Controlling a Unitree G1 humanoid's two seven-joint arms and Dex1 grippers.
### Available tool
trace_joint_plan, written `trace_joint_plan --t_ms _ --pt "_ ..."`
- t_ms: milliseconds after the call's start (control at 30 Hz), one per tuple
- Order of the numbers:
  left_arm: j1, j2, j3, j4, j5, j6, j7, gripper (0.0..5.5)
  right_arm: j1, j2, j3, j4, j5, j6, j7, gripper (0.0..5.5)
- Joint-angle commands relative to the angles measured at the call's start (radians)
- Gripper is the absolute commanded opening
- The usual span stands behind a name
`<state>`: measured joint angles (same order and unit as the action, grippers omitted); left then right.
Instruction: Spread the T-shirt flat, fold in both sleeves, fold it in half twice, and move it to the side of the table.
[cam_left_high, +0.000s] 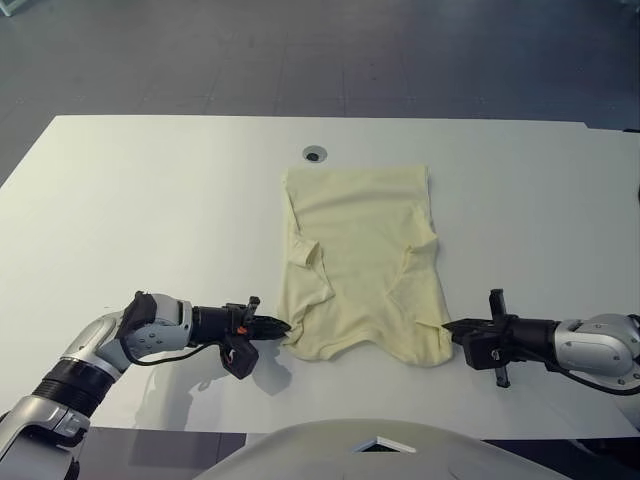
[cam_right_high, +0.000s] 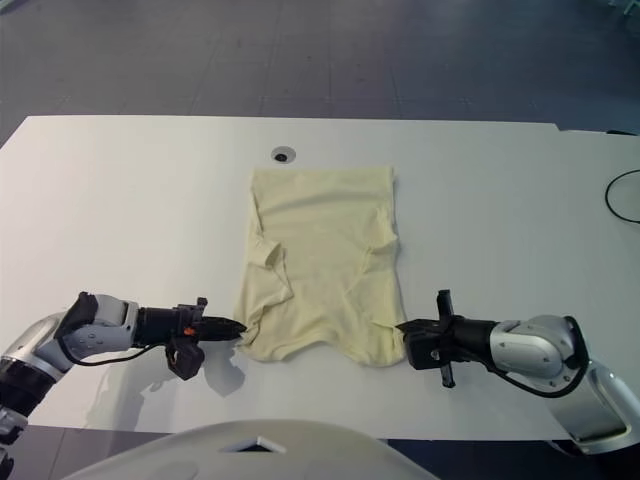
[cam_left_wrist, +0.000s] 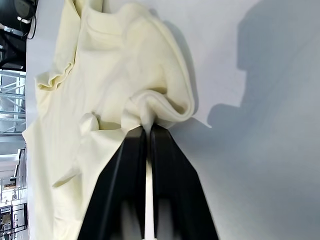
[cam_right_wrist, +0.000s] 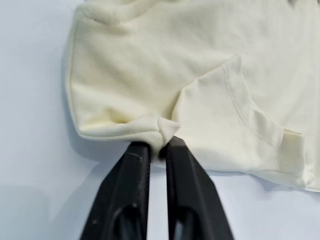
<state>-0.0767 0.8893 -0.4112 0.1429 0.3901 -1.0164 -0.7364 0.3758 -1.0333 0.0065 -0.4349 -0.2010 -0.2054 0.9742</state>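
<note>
Lying on the white worktop (cam_left_high: 150, 200), the pale yellow T-shirt (cam_left_high: 360, 260) is stretching away from the robot, both sleeves folded in over its body and its near edge sitting between the two pincers. The left pincer (cam_left_high: 283, 325) is pinching the shirt's near left corner, its fingers (cam_left_wrist: 131, 165) pressed almost together on a bunched fold of cloth. The right pincer (cam_left_high: 447, 327) is gripping the near right corner likewise, nearly closed around a small tuck of fabric. Both are sitting low at the worktop, pointing inward toward each other. A round grommet (cam_left_high: 315, 154) is sitting just beyond the shirt's far left corner.
</note>
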Motion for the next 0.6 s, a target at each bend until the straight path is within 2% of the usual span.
trace_joint_plan --t_ms 33,267,600 --pt "0.032 -0.006 -0.063 0.04 0.073 0.033 -0.032 0.0 -0.013 -0.004 0.015 -0.009 0.013 0.002 0.013 0.02" --pt "0.06 0.048 -0.049 -0.028 -0.042 0.085 -0.067 0.0 -0.03 -0.016 -0.007 -0.003 0.062 -0.003 0.033 0.02" --pt "0.154 0.165 0.001 -0.241 -0.425 0.306 -0.21 0.0 0.008 -0.065 -0.112 -0.016 0.293 0.023 0.157 0.02"
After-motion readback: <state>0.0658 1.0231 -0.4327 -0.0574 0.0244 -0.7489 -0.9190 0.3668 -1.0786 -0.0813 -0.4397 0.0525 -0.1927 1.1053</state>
